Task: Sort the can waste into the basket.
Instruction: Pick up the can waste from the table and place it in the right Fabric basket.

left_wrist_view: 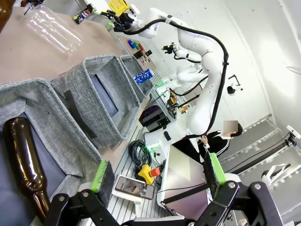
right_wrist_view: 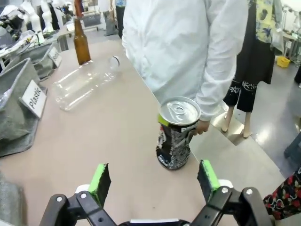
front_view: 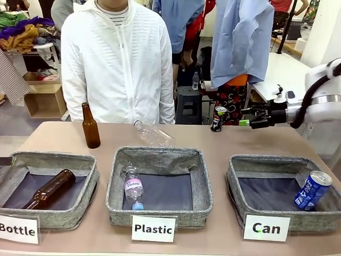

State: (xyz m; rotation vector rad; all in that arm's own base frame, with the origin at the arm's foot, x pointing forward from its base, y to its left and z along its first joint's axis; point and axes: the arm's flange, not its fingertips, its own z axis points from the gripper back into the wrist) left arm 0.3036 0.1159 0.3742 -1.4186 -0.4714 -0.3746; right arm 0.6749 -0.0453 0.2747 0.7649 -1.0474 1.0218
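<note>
the right jaws are hanging spread over the far right of the bench (front_view: 53,136), near the upright dented dark can (front_view: 217,118) but not touching it. the blue can (front_view: 312,190) is lying tilted in the can basket (front_view: 234,178). the left jaws are gaping wide too.

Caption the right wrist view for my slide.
The right gripper, jaws open, faces the dented dark can standing on the table.
</note>
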